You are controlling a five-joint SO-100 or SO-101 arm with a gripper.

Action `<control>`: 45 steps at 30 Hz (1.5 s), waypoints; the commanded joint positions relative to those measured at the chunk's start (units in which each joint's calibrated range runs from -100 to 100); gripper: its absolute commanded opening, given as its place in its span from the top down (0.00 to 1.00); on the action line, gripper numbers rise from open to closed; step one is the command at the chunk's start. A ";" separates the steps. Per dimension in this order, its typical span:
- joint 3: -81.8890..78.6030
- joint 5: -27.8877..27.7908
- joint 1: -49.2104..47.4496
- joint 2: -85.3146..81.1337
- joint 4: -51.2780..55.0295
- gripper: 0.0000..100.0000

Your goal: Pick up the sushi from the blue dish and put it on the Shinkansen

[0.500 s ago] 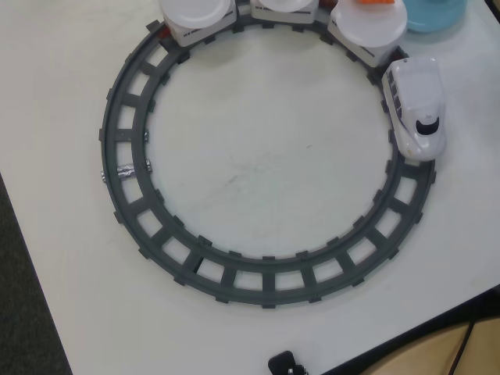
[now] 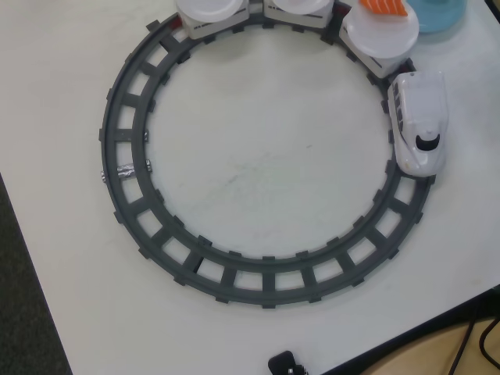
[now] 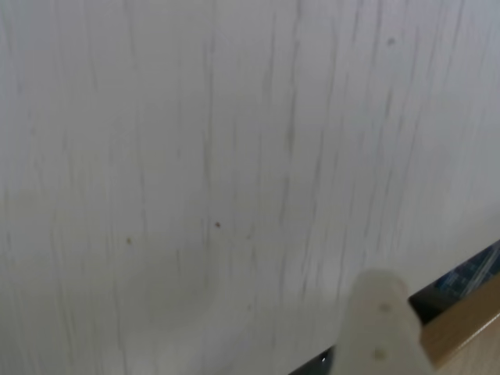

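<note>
The white Shinkansen (image 2: 419, 121) stands on the right side of the grey ring track (image 2: 125, 141), nose toward the bottom of the overhead view. Its three cars carry round white plates (image 2: 380, 35) along the top edge. An orange white-striped salmon piece (image 2: 387, 6) lies on the plate just behind the engine. The light-blue dish (image 2: 441, 16) is cut off at the top right; no yellow-topped sushi shows on it or elsewhere. In the wrist view only one pale finger (image 3: 380, 320) of my gripper shows, low right, over bare white table. The other finger is out of frame.
The white table (image 2: 266, 164) ends in a dark edge at the left and lower right of the overhead view. A small black part (image 2: 285, 364) sits at the bottom edge. The wrist view shows a separate wooden surface beyond the table's edge (image 3: 461, 328) at the lower right.
</note>
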State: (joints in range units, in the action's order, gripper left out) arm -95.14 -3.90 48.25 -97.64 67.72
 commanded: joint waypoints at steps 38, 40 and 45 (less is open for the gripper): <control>4.83 3.06 0.61 0.65 -2.72 0.73; 6.36 5.26 0.70 0.56 -2.55 0.73; 11.65 5.94 0.08 0.65 -0.24 0.73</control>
State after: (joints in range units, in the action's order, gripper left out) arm -89.37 1.49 48.64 -97.31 66.84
